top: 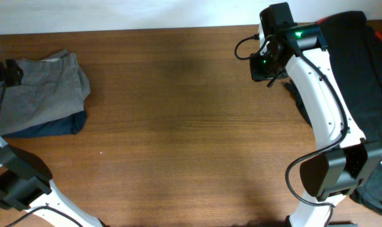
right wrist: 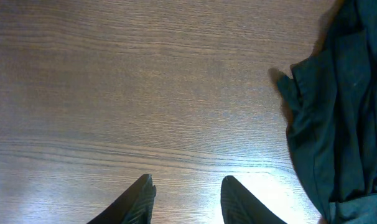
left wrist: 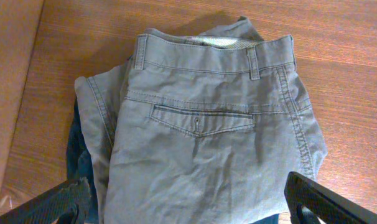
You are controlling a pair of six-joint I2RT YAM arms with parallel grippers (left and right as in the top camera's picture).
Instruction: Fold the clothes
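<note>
Navy piece [top: 68, 125] mostly buried under grey shorts [top: 43, 85]; type unreadable. Black garment [top: 361, 69] runs off the right edge, my right arm [top: 323, 94] covering part.

The bench [top: 178, 120] is dark brown wood, its grain running along its length. Beyond the bench's far edge lies a pale white strip [top: 115, 12]. A bright glare patch [right wrist: 269, 180] shines on the bench's surface.

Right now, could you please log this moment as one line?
left pincer open | grey trousers folded on navy piece | right pincer open over table
</note>
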